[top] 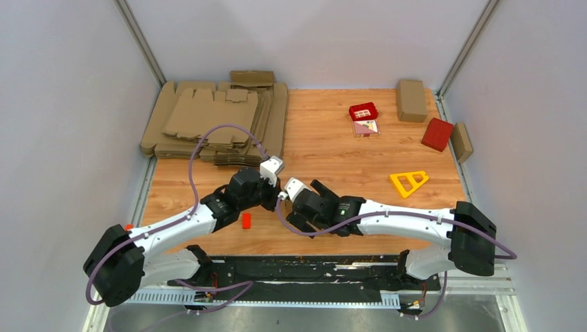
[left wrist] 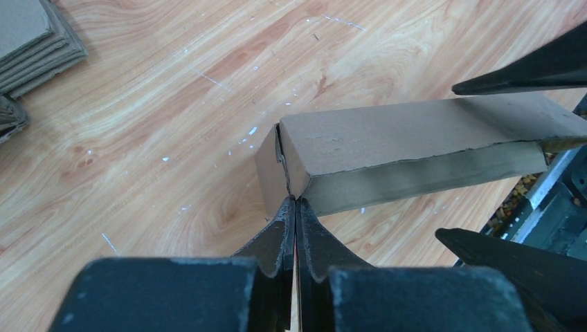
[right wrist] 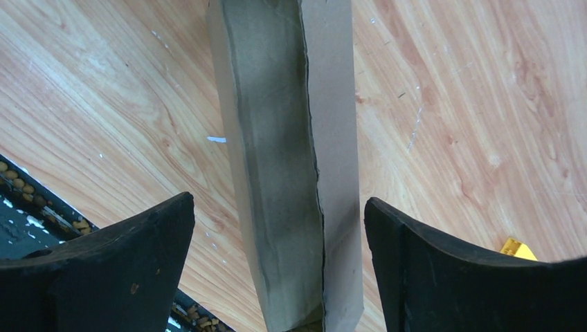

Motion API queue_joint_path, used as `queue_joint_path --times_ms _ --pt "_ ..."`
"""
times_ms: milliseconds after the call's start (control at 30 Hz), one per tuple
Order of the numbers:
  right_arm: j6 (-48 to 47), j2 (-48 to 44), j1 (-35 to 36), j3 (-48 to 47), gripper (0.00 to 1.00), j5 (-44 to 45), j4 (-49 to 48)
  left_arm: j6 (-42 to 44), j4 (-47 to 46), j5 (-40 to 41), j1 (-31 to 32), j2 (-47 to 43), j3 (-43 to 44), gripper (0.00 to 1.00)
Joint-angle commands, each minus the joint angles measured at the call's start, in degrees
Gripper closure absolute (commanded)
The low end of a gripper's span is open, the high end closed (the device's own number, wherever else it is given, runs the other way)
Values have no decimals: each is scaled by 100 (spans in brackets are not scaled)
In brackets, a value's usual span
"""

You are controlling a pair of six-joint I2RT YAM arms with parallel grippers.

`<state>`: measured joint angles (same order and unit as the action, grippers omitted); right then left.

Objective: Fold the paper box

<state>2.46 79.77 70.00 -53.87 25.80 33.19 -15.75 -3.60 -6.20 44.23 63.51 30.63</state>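
The paper box (left wrist: 401,138) is a long brown carton, folded into an oblong but not yet closed. It lies between the two wrists near the table's front edge. My left gripper (left wrist: 295,200) is shut, its tips pinching a thin cardboard edge at the box's near left corner. My right gripper (right wrist: 277,200) is open and straddles the other end of the paper box (right wrist: 277,104), with a gap on each side of it. In the top view both grippers (top: 271,181) (top: 315,200) meet at mid-table and cover the box.
A stack of flat cardboard sheets (top: 208,121) lies at the back left. At the back right are two small red boxes (top: 363,111) (top: 437,133) and two folded brown cartons (top: 411,100) (top: 461,142). A yellow triangular frame (top: 408,181) lies to the right, and a small red piece (top: 246,220) is near the left arm.
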Motion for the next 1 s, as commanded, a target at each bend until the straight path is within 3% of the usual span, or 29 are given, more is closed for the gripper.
queue_joint_path --times_ms 0,200,433,633,733,967 --pt "-55 85 -244 57 4 -644 -146 -225 37 -169 22 -261 -28 94" --pt "-11 30 -578 157 2 -1231 -262 -483 210 -111 21 -637 -122 72" --pt "-26 -12 -648 126 36 -1175 -241 -825 777 78 7 -963 169 56" --pt "-17 -79 -646 173 48 -1151 -286 -1021 847 173 -120 -778 588 40" --pt "-21 -110 -651 186 48 -1164 -300 -1105 714 -2 -297 -591 729 36" --pt "-48 -77 -648 157 38 -1200 -293 -1277 386 -179 -485 -120 910 34"
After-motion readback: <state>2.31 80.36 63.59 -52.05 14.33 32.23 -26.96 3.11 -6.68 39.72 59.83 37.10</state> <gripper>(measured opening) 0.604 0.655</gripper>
